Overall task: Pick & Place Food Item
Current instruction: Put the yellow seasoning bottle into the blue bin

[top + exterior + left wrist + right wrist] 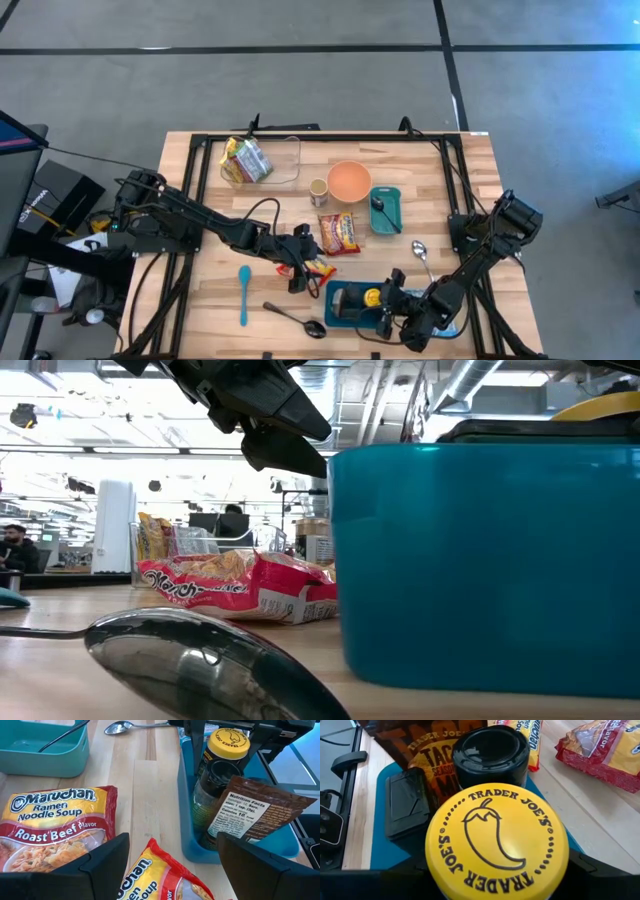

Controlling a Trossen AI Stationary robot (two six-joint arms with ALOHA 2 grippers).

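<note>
My right gripper (385, 318) sits low at the near edge of the table, fingers spread around the yellow-lidded Trader Joe's jar (496, 842), one on each side; from the wrist view I cannot tell if the pads actually touch it. The jar stands upright in the blue bin (342, 306), right beside a black-lidded jar (491, 751) and a brown taco seasoning packet (255, 815) that leans against the bin's wall.

My left gripper (298, 272) hovers mid-table, fingers spread and holding nothing, directly over a Maruchan ramen packet (318, 268) lying flat just beside the bin. A second Maruchan roast beef ramen packet (338, 233) lies just beyond it, apart from the bin.

Room: the bin is tight, four items packed together, with the near table edge close behind it. A metal spoon (421, 254) lies near my right arm, and a dark spoon (297, 319) lies to the left of the bin near the front edge. A blue spoon (243, 293) is farther left, well apart. Behind the ramen sit a small cup (318, 192), an orange bowl (349, 180) and a teal tray (387, 212) with a black spoon in it. A clear container (262, 159) with snack bags is at the far left corner. Open wood shows left of centre.
</note>
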